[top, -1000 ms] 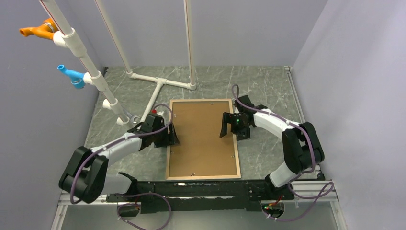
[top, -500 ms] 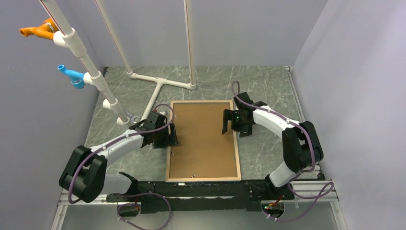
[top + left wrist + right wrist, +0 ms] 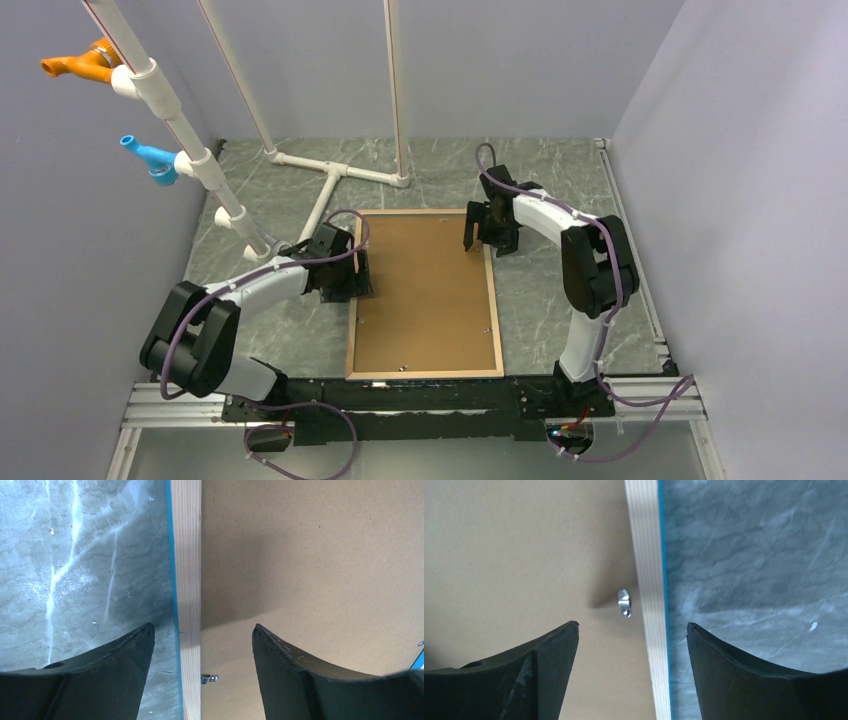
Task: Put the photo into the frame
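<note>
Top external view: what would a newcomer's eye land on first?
The frame lying flat mid-table, wood face up, brown backing board filling it. The left gripper and right gripper hang open, each straddling a side rail. An orange fitting and a blue fitting jut from white pipes at upper left.

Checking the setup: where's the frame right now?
Top view: the frame lies flat on the table, wood face up, the left gripper over its left rail, the right gripper over its right rail.
</note>
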Motion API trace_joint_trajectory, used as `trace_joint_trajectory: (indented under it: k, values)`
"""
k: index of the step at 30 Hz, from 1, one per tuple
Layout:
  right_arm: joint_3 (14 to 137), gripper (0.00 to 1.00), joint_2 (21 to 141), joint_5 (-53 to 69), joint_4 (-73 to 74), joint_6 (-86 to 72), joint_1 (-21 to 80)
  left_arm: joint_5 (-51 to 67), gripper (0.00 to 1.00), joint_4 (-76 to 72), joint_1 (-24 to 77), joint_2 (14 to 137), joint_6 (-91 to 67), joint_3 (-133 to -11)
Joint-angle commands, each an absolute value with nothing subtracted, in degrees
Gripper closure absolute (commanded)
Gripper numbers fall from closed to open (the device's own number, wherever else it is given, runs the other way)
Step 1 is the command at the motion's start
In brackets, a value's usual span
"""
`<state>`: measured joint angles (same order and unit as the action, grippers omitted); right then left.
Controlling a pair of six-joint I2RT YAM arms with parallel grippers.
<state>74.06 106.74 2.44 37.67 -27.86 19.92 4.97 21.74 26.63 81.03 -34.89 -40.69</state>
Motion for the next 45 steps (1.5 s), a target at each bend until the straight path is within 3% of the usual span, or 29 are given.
trace_joint_trajectory:
  k: [1, 4, 6, 11, 14, 18, 25, 26, 31, 36, 45]
  values:
    - [78.75, 0.2, 109.97, 0.3, 39.21, -26.46, 19.32, 4.27, 0.24, 20.65, 26.54, 82.69, -33.63, -41.42]
    - [79.58, 0.24, 111.99, 0.14, 39.28, -26.37, 19.34, 4.27, 0.25, 20.13, 26.54, 82.71, -33.72, -40.77]
    - [79.82, 0.34, 112.87, -1.0, 39.53, -26.37, 19.25, 4.36, 0.25, 19.86, 26.54, 82.64, -33.69, -40.42]
    - [79.05, 0.48, 113.06, -1.44, 39.6, -26.36, 19.3, 4.11, 0.25, 19.47, 26.53, 82.82, -33.66, -39.56]
    - [78.66, 0.73, 112.86, -1.65, 39.61, -26.61, 19.37, 4.04, 0.25, 19.29, 26.54, 83.13, -33.67, -39.33]
    - [78.29, 0.98, 112.43, -2.24, 39.77, -26.72, 19.29, 3.51, 0.25, 19.61, 26.47, 82.78, -33.64, -39.28]
    - [77.96, 1.0, 110.31, -1.95, 39.68, -26.45, 19.32, 2.56, 0.24, 20.93, 25.78, 81.56, -33.05, -40.29]
    - [77.94, 0.98, 109.66, -1.76, 39.72, -26.45, 19.2, 2.54, 0.24, 21.07, 25.5, 81.42, -32.9, -40.6]
    - [76.94, 0.39, 105.32, 1.53, 38.93, -26.52, 18.41, 2.9, 0.24, 22.34, 23.39, 81.13, -31.75, -42.84]
    - [74.03, 0.03, 100.98, 5.16, 37.44, -26.81, 17.45, 3.33, 0.24, 23.23, 21.51, 81.82, -30.48, -45.76]
    - [66.18, 0.0, 96.82, 8.95, 34.29, -26.99, 17.43, 1.01, 0.24, 25.79, 21.01, 89.04, -28.74, -55.43]
